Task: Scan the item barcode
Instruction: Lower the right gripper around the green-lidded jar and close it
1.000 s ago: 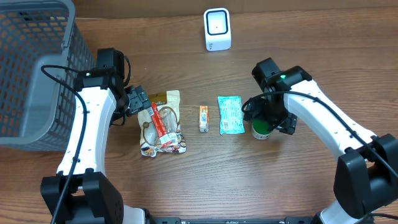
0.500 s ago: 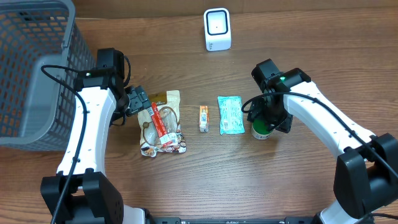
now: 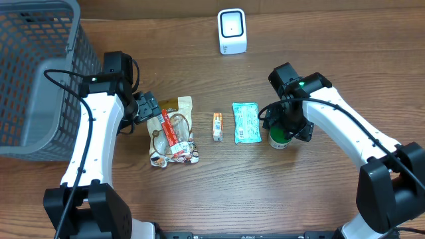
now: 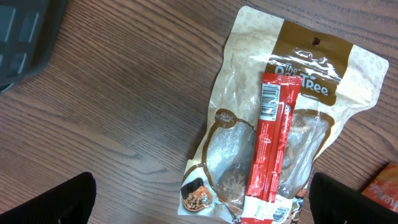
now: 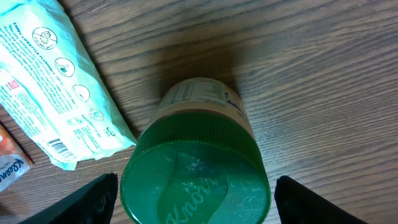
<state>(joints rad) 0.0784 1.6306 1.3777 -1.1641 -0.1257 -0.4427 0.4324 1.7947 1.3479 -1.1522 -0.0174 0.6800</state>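
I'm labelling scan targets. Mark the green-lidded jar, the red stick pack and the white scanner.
green-lidded jar (image 5: 196, 180), right wrist view, centre of its green lid.
red stick pack (image 4: 270, 168), left wrist view, middle of the wrapper.
white scanner (image 3: 232, 28), overhead view, its front face.

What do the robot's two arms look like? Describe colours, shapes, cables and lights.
Both the left arm and right arm have smooth white link shells joined by chunky black joint housings. A thin black cable runs along each, a small green light glows near each wrist, and the end effector fingers are black.
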